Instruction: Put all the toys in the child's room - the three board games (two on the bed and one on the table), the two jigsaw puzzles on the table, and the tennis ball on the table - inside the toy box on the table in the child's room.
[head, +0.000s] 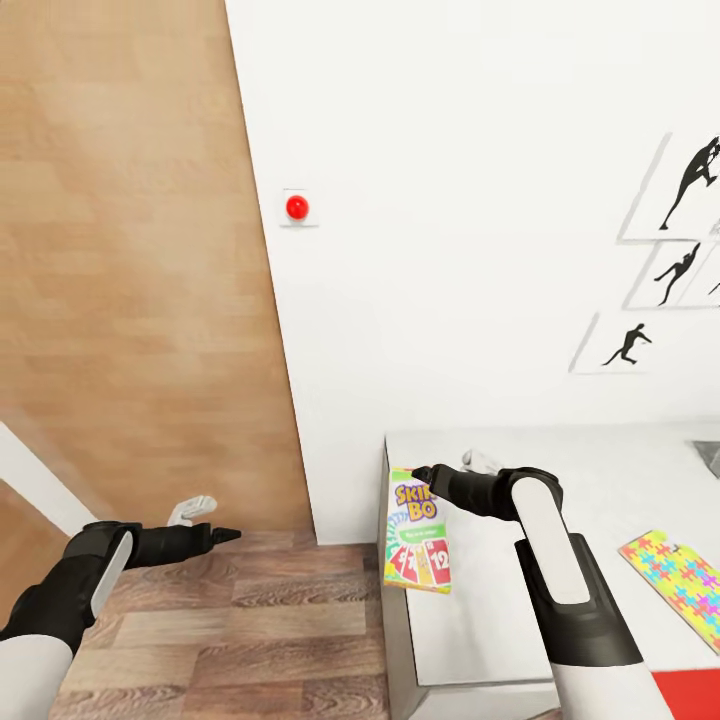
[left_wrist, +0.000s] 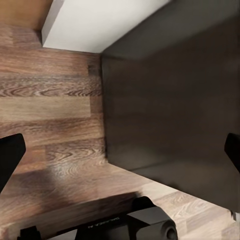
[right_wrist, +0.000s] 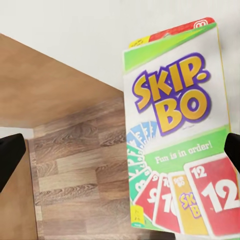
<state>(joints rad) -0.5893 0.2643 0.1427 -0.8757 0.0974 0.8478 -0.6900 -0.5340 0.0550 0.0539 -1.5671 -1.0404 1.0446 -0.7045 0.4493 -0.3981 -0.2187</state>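
Head view first: the white table (head: 600, 470) takes up the 4 o'clock part of the scene, set against the white wall (head: 450, 200), with the wooden floor (head: 250, 640) at 7 o'clock and a wood-panelled door (head: 120, 250) filling 10 o'clock.

The right arm (head: 560, 570) reaches forward over the table, its gripper (head: 425, 475) sitting just above the top edge of the Skip-Bo board game (head: 417, 532). That box lies flat at the table's corner nearest the floor, and its lower end looks to overhang the edge a little. In the right wrist view the box (right_wrist: 175, 135) lies between the two dark fingertips (right_wrist: 10, 155), which stand wide apart and touch nothing.

The left arm hangs out over the floor at 8 o'clock, and in the left wrist view its fingertips (left_wrist: 11, 155) are likewise spread wide around nothing, with only floorboards and a dark panel ahead.

A jigsaw puzzle (head: 675, 585) lies on the table at 4 o'clock, well apart from the game. I cannot see the toy box from where I stand.

The worry is that corner. If the gripper comes down off-centre or nudges the box sideways before closing, I would expect the game to slide off onto the floor. It is thin and flat, so the fingers may also scrape the tabletop and fail to get under an edge.
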